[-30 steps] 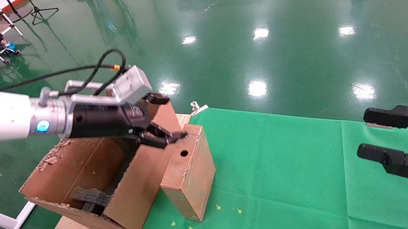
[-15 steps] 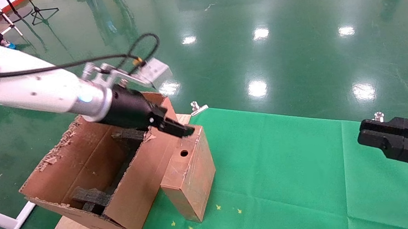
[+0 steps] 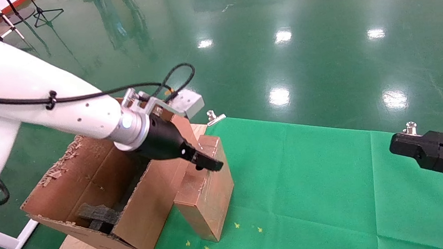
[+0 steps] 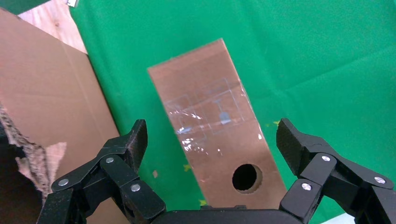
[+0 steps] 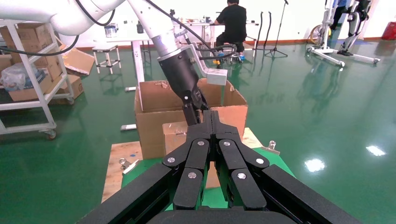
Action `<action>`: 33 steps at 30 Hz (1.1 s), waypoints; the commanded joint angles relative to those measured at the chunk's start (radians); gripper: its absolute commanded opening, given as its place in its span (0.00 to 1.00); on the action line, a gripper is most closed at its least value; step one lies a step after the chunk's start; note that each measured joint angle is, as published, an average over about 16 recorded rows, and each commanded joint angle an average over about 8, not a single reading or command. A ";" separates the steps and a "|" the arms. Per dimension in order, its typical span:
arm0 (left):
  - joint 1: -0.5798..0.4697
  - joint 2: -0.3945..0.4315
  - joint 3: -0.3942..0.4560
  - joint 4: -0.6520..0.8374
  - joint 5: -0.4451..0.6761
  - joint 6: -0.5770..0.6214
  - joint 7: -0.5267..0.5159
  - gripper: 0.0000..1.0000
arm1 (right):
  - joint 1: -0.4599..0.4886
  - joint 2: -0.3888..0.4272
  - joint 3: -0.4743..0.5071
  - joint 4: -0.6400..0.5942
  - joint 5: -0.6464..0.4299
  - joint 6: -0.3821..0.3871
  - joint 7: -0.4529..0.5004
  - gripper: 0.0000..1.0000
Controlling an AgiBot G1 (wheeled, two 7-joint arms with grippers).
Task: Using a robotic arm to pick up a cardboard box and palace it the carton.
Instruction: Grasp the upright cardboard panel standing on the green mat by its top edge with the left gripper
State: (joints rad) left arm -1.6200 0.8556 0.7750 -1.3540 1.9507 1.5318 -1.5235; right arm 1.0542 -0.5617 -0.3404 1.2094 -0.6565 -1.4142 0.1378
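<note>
- While the cardboard box point(image 3: 205, 190) lies on the green cloth point(image 3: 331, 187) beside the carton's point(image 3: 90, 184) wall, at about 3 o'clock of it, the step in hand looks like the approach before the grasp.
- The left end effector point(image 3: 209, 165) hovers over the box's far end near the round hole point(image 4: 246, 177), fingers spread wide to either side and holding nothing.
- Next, I judge, it must come down so both fingers straddle the narrow width, then close.
- The left wrist view alone shows the wide finger gap and the tape point(image 4: 210, 114) on the box's top face; the head view shows only one dark tip.
- The right end effector point(image 5: 211, 122), parked at 3 o'clock over the bench, has its fingers pressed together, empty; only its wrist view makes that plain.
</note>
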 commanded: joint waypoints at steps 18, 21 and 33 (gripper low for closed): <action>0.009 -0.002 0.017 0.001 -0.015 -0.002 -0.001 0.00 | 0.000 0.000 0.000 0.000 0.000 0.000 0.000 1.00; 0.009 -0.003 0.016 0.001 -0.015 -0.003 -0.002 0.00 | 0.000 0.000 0.000 0.000 0.000 0.000 0.000 1.00; 0.010 -0.003 0.013 0.001 -0.014 -0.005 -0.004 0.00 | 0.000 0.000 0.000 0.000 0.000 0.000 0.000 1.00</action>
State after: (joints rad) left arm -1.6103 0.8526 0.7881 -1.3530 1.9366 1.5268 -1.5275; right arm 1.0541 -0.5616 -0.3403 1.2092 -0.6564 -1.4140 0.1378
